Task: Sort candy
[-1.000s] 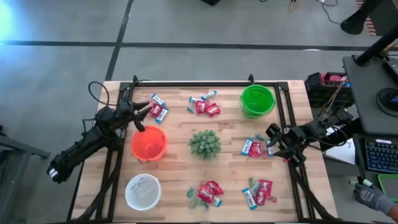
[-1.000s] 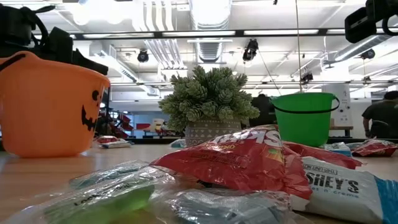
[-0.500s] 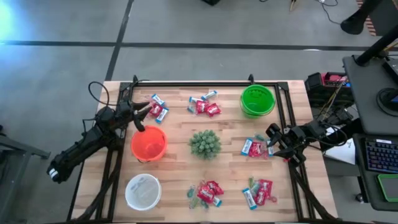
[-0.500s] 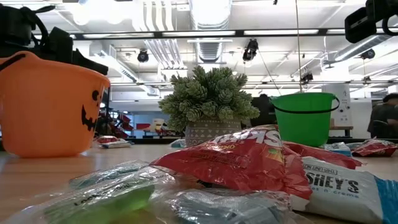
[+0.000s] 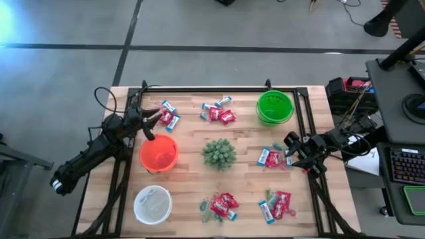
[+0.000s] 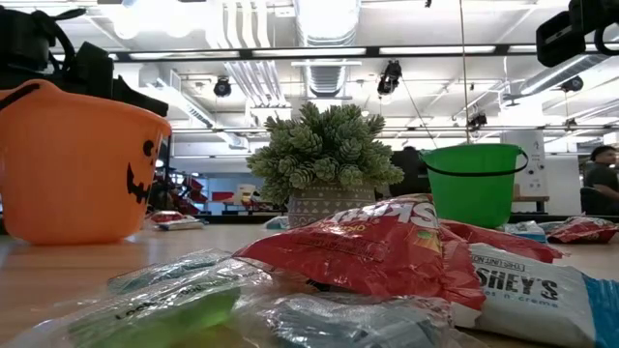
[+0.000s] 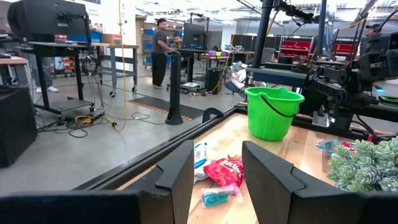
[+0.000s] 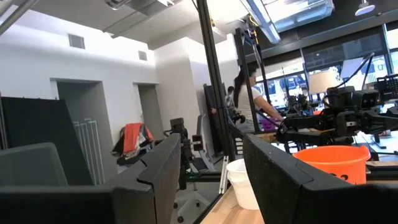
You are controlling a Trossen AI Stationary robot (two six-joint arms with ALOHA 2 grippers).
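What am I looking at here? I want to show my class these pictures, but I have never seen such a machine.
Two dark robot arms work at a wooden table. One picture looks straight down, one looks level across the tabletop, and one comes from a camera on each wrist. The left gripper hangs beside the orange bucket; the right gripper hangs by a candy pile. Both are open and hold nothing. Also on the table are a green bucket, a white bowl, a small plant and more candy in heaps.
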